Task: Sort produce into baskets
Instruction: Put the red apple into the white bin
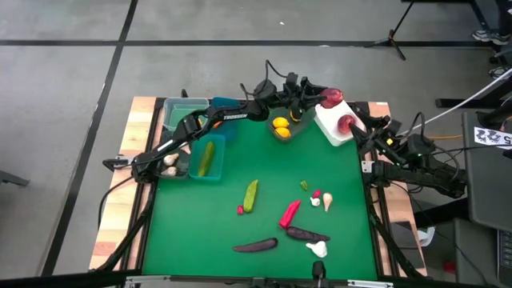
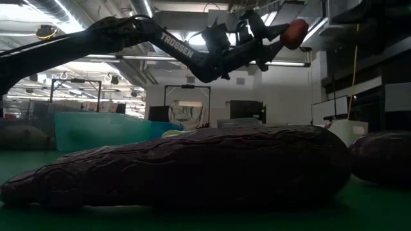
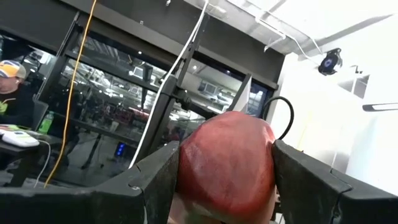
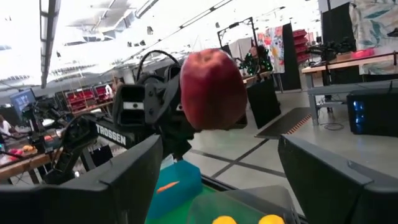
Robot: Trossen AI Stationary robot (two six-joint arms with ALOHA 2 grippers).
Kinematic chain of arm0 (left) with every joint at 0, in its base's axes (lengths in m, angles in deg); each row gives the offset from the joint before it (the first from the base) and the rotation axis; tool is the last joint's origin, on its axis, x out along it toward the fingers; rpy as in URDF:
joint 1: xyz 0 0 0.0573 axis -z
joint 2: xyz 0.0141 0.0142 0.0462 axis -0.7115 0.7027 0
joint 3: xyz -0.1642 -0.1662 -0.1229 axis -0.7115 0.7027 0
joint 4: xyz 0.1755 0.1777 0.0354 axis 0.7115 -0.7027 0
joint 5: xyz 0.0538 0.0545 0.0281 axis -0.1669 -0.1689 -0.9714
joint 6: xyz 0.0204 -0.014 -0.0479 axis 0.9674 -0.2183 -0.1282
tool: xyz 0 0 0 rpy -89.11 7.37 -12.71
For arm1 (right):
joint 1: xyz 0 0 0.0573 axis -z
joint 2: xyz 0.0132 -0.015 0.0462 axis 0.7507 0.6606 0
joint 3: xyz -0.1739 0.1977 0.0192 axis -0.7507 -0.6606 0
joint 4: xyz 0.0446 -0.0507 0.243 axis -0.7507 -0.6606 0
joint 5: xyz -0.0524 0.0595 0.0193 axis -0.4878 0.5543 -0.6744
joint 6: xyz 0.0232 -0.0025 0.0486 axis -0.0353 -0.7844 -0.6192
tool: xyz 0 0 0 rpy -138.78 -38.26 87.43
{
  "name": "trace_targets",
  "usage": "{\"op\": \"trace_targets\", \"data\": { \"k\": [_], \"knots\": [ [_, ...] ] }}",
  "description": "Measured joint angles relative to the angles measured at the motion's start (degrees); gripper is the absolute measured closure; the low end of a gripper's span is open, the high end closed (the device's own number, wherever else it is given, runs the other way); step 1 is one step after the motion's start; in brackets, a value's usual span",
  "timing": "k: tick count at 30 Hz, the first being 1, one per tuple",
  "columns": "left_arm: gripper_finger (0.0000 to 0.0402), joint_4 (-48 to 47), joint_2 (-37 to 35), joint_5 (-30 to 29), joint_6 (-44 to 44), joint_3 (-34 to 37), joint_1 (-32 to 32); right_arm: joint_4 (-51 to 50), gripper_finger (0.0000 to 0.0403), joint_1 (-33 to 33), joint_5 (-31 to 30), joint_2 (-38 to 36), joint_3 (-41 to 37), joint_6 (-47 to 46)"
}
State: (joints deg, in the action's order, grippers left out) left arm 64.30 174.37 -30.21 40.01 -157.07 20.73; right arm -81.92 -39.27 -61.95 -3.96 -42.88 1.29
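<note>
A grey concrete floor point(image 1: 240, 72) crossed by dark tape lines surrounds the desk point(image 1: 144, 120), and a tripod stand point(image 1: 396, 32) stands on it. Overhead run ceiling pipes point(image 2: 128, 59) and bright strip lights point(image 4: 161, 34). Dark-framed glass partitions point(image 3: 112, 93) wall one side, where a person point(image 3: 12, 93) sits at a side table point(image 3: 18, 140).

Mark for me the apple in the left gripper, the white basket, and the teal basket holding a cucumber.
apple point(image 3: 227, 165): left wrist view, middle of its red skin.
white basket point(image 1: 326, 124): high view, bare white floor beside its apple.
teal basket point(image 1: 194, 162): high view, floor beside the cucumber.
</note>
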Motion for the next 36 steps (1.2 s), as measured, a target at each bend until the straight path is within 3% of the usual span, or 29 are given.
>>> {"op": "trace_targets", "data": {
  "k": [21, 26, 31, 36],
  "knots": [
    [0.0169, 0.2, 0.0, 0.01, -0.07, 0.0, 1.08, -0.2, 0.0084, 0.0, 0.04, 0.02, -0.02, -1.12],
    [0.0169, 0.27, 0.0, -0.97, -0.07, 0.0, 1.44, 0.24, 0.0084, 0.0, 4.63, 0.21, -0.02, -1.02],
    [0.0169, 0.29, 0.0, -2.72, -0.07, 0.0, 2.12, 7.3, 0.0084, 0.0, 8.85, 3.52, -0.02, 0.51],
    [0.0169, 1.53, 0.0, -2.91, -0.13, 0.0, 3.08, 12.71, 0.0084, 0.0, 7.99, 8.6, -0.02, 4.9]
  ]
}}
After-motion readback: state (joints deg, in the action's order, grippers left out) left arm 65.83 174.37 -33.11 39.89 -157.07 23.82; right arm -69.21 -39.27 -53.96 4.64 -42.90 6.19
